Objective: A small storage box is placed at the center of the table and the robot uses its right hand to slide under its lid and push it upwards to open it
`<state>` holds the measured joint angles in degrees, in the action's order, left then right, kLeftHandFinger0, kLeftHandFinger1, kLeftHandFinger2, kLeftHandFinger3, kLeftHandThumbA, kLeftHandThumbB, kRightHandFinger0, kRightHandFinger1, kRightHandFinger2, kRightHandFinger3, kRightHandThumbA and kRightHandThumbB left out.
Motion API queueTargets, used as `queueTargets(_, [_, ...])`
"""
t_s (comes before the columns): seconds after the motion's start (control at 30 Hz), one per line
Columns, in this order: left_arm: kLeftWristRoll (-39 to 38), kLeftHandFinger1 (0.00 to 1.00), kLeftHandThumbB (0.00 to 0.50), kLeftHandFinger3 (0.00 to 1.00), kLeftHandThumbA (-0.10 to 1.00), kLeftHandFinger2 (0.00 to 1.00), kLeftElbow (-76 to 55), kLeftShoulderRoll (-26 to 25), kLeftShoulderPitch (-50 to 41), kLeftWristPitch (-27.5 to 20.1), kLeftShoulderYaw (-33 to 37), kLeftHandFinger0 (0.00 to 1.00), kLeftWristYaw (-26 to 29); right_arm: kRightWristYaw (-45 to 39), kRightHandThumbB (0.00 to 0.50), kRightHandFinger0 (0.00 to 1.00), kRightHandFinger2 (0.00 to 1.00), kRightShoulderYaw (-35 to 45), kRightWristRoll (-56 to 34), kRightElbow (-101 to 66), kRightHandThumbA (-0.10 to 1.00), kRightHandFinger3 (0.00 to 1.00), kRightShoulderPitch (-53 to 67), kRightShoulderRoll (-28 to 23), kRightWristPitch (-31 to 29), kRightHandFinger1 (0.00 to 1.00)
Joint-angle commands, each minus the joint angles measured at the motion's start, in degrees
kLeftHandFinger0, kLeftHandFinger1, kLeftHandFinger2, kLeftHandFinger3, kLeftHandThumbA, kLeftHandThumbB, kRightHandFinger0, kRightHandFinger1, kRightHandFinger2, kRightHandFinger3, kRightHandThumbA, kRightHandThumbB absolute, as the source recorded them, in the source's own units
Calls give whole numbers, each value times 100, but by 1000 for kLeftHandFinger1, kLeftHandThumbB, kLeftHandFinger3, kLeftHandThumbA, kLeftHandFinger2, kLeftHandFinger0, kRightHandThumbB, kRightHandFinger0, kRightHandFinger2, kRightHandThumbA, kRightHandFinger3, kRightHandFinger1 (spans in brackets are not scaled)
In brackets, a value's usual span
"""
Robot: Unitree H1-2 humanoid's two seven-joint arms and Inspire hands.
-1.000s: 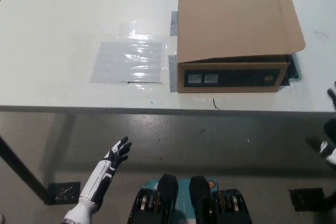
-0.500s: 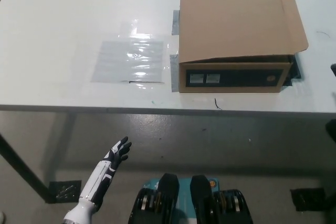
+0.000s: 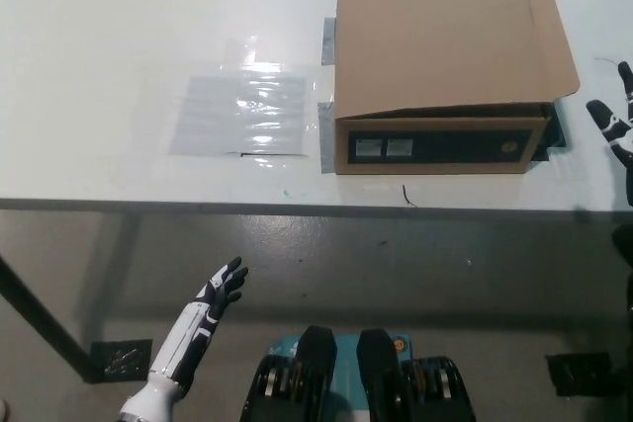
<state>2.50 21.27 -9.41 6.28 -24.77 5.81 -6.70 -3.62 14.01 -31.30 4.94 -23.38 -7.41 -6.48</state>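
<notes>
So the right hand (image 3: 615, 124) is barely in the shot, cut off by the picture's edge at about 3 o'clock. Only a few dark fingers (image 3: 599, 113) show, spread apart and holding nothing, hovering over the tabletop (image 3: 119, 46) just off the storage box's (image 3: 445, 56) right side without touching it. The rest of that arm is out of frame, so can't say much about its angle.

The box sits at roughly 1 o'clock on the white tabletop, brown cardboard, lid (image 3: 450, 32) down, with the lid's front edge overhanging a dark front panel. There are two small pale labels (image 3: 384, 147) on that panel, way too small to read. Its far end has a dark band that's clipped by the top of the picture.

Just left of the box lies a clear plastic sheet (image 3: 242, 116), glare all over it. Grey tape bits (image 3: 326, 135) poke out beside the box's left side.

The left hand (image 3: 224, 289) rests below the tabletop's near edge at 7 o'clock, fingers loosely apart, empty.
</notes>
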Motion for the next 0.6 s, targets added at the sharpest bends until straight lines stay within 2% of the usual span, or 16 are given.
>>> queueTargets(0.0, [42, 1000, 500, 1000, 1000, 1000, -115, -87, 116, -216, 10, 1000, -75, 48, 331, 1000, 1000, 74, 289, 73, 1000, 1000, -340, -29, -326, 1000])
queueTargets(0.27, [34, 1000, 500, 1000, 1000, 1000, -133, -72, 131, -215, -8, 1000, -82, 45, 343, 1000, 1000, 168, -1, 264, 1000, 1000, -597, 93, -82, 1000])
queueTargets(0.4, [54, 1000, 500, 1000, 1000, 1000, -117, -75, 143, -216, -12, 1000, -70, 82, 323, 1000, 1000, 203, -109, 259, 1000, 1000, -664, 166, 54, 1000])
queueTargets(0.57, [52, 1000, 500, 1000, 1000, 1000, -125, -88, 141, -216, -7, 1000, -78, 42, 323, 1000, 1000, 265, -322, 408, 1000, 1000, -806, 264, 174, 1000])
